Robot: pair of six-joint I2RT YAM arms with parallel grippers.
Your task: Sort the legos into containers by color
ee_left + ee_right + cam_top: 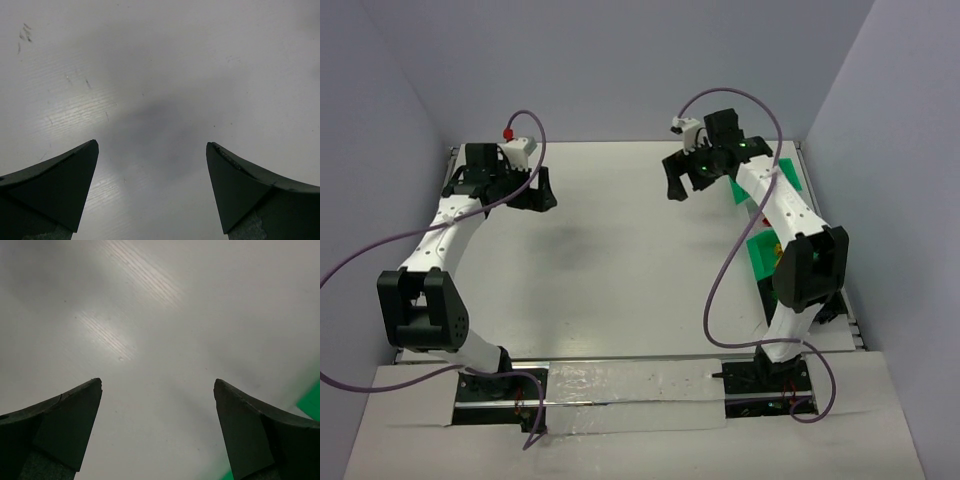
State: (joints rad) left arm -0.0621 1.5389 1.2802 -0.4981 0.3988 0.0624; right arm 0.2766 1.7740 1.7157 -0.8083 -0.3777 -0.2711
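Left tool (532, 198) and right tool (686, 188), each spread wide and holding nothing, hang over the white tabletop (620, 270). The green bins (761, 254) sit at its right edge, partly hidden behind the right arm (790, 215).

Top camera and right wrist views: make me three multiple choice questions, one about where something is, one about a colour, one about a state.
1. Where on the white table do the bright green rectangular plastic bins sit?
A) along its left edge
B) along its right edge, partly under the right arm
C) in the middle

2. What colour is the thin cable looping off each arm?
A) orange
B) white
C) purple

3. How do the right arm's black fingers stand?
A) apart, nothing between them
B) shut on a red brick
C) shut on a bin

B: green shows beneath the right arm in the top view.
C: both loops are purple.
A: the right wrist view shows only bare table between them.
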